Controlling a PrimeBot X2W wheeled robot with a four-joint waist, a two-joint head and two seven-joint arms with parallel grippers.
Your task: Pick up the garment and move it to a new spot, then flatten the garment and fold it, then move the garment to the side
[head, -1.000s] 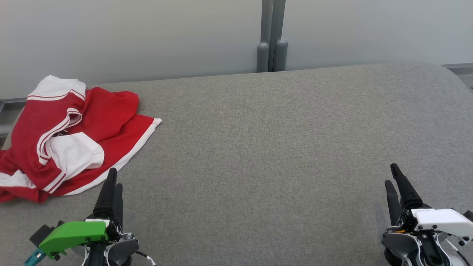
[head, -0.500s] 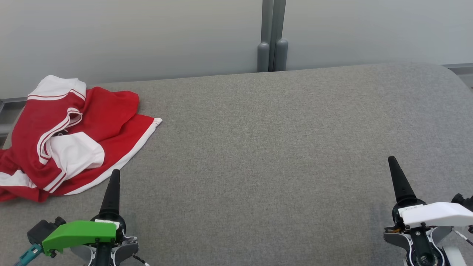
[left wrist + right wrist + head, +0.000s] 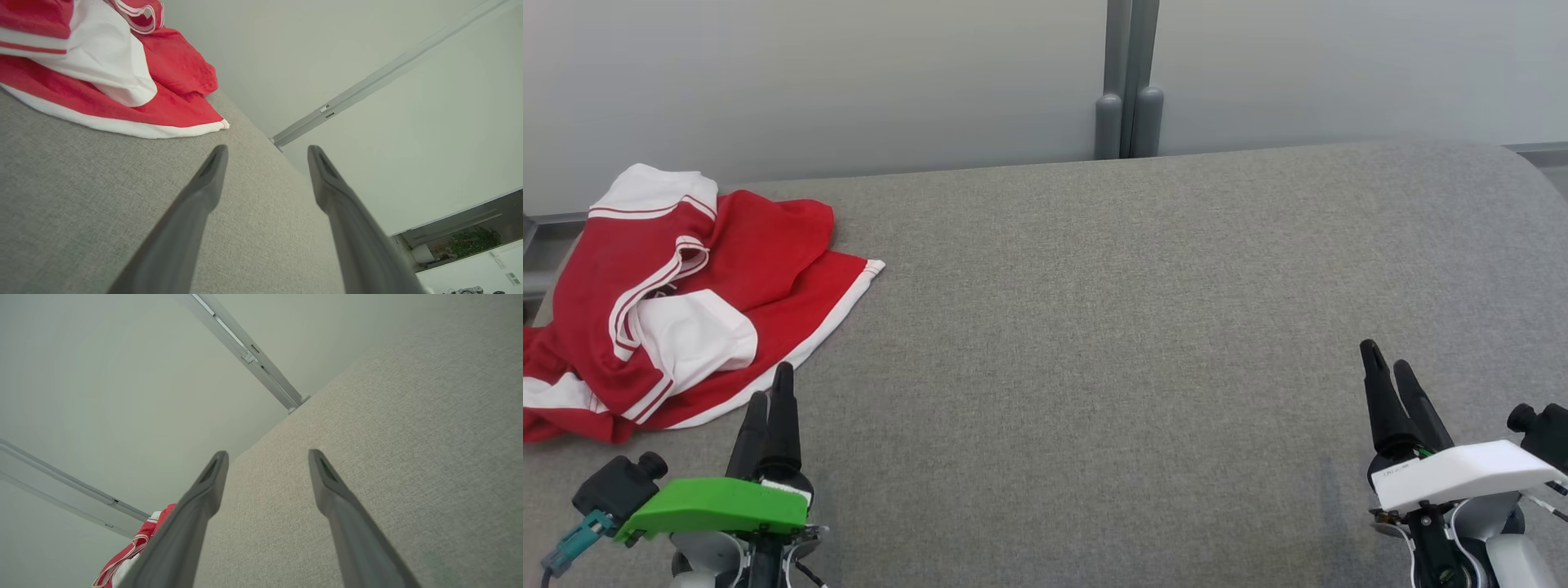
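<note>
The left gripper (image 3: 770,388) sits low at the left, its long dark fingers pointing up and away. The right gripper (image 3: 1386,359) mirrors it at the right. Both pairs of fingers stand parted and empty, and each wrist seems rolled somewhat sideways.

The crumpled red-and-white garment (image 3: 678,294) lies heaped on the grey cloth surface (image 3: 1094,343), a low obstacle. To the garment's right and on the near side of its white hem, the cloth lies flat and open for a pass. Behind the garment a pale wall (image 3: 849,82) closes the far edge, with a grey post (image 3: 1128,82) well to its right.
</note>
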